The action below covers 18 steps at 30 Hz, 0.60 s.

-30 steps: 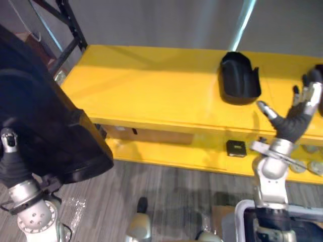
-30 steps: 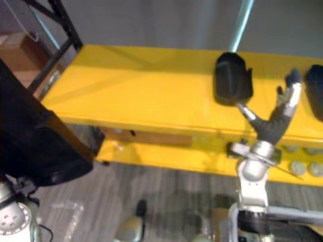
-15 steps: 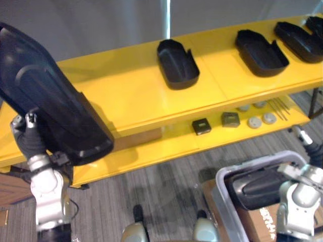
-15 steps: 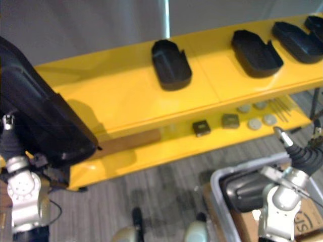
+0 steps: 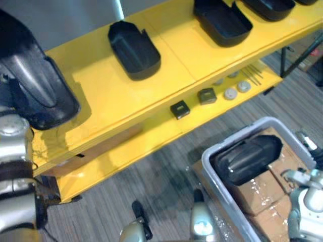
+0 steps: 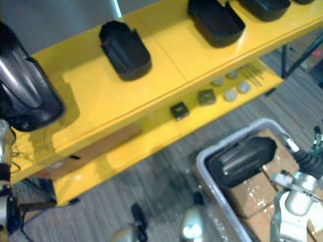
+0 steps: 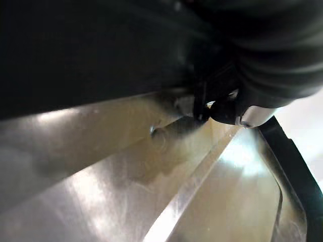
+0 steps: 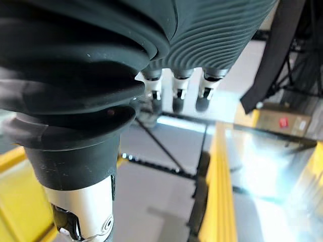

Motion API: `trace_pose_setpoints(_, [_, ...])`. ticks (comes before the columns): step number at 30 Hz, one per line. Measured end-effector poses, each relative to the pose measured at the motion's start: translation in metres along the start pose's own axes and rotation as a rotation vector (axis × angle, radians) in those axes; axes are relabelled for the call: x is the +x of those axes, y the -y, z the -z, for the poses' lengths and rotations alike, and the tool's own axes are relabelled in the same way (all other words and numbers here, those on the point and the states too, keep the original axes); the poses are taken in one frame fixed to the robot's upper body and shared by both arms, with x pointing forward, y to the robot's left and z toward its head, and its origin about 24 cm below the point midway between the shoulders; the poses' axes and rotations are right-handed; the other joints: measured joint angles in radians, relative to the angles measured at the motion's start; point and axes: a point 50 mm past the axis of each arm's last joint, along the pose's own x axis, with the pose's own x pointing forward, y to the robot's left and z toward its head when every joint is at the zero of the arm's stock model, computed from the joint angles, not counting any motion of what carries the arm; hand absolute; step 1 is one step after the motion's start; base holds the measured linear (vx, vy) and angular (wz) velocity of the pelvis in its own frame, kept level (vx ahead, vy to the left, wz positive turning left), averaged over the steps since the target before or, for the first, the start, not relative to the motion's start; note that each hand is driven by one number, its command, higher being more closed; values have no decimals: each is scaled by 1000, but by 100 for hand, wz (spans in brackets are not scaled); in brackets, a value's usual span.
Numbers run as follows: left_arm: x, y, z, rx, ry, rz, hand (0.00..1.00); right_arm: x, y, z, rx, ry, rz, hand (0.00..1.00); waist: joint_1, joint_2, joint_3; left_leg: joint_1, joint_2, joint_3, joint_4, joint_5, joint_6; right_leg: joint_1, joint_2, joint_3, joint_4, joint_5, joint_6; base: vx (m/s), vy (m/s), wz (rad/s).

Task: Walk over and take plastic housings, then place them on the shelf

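A large glossy black plastic housing [image 5: 35,85] lies over the left end of the yellow shelf [image 5: 101,96], and my left arm rises under it from the lower left. The left wrist view looks along the housing's shiny wall [image 7: 126,191] from very close. More black housings stand open side up along the shelf top: one [image 5: 133,50] in the middle and three [image 5: 222,20] [image 5: 267,6] further right. Another housing [image 5: 247,159] lies in a grey bin [image 5: 212,171] on the floor. My right hand [image 6: 305,159] hangs low beside the bin, open and empty.
The shelf's lower level carries two small dark blocks [image 5: 180,109] [image 5: 207,96], grey discs [image 5: 230,93] and thin rods [image 5: 255,75]. Cardboard boxes [image 5: 262,191] fill the bin under the housing. Grey carpet lies between me and the shelf.
The camera has swung, so the shelf now runs diagonally. The big housing sits lower, at the shelf's left end. My right hand has dropped from above the shelf to beside the bin.
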Motion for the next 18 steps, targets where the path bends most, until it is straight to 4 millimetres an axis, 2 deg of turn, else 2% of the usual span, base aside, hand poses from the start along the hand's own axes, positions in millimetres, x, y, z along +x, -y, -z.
trace_pose_setpoints(3, [9, -10, -13, 56, -16, 10, 100, 4, -3, -4, 14, 29, -8, 0, -6, -8, 44, -2, 12, 18, 42, -26, -2, 0, 6, 18, 5, 0, 0, -6, -8, -19])
trace_pose_setpoints(5, [13, -13, -11, 79, -70, 26, 100, 8, -5, -6, 20, 40, -21, 0, -16, -5, 61, -21, 18, 19, 74, -43, -3, -8, 8, 21, 6, 0, 0, -17, -6, -5])
trace_pose_setpoints(10, [14, -13, 1, 179, -187, 46, 100, 10, -10, -6, 37, 40, -39, 0, -15, -10, 84, -59, 34, 19, 141, -76, -4, -22, 14, 30, 9, 2, 3, 5, 0, -1])
trace_pose_setpoints(13, [15, -22, 4, 201, -236, 39, 100, 11, -11, -6, 50, 37, -32, 0, -12, -11, 117, -75, 44, 18, 182, -96, -3, -22, 16, 32, 16, 2, 4, 0, 0, 0])
trace_pose_setpoints(18, [18, -39, -2, 288, -240, -8, 100, 10, -16, -5, 59, 29, -46, 0, -12, -11, 121, -111, 54, 6, 240, -125, -1, -35, 17, 31, 28, -2, 9, -11, -1, 3])
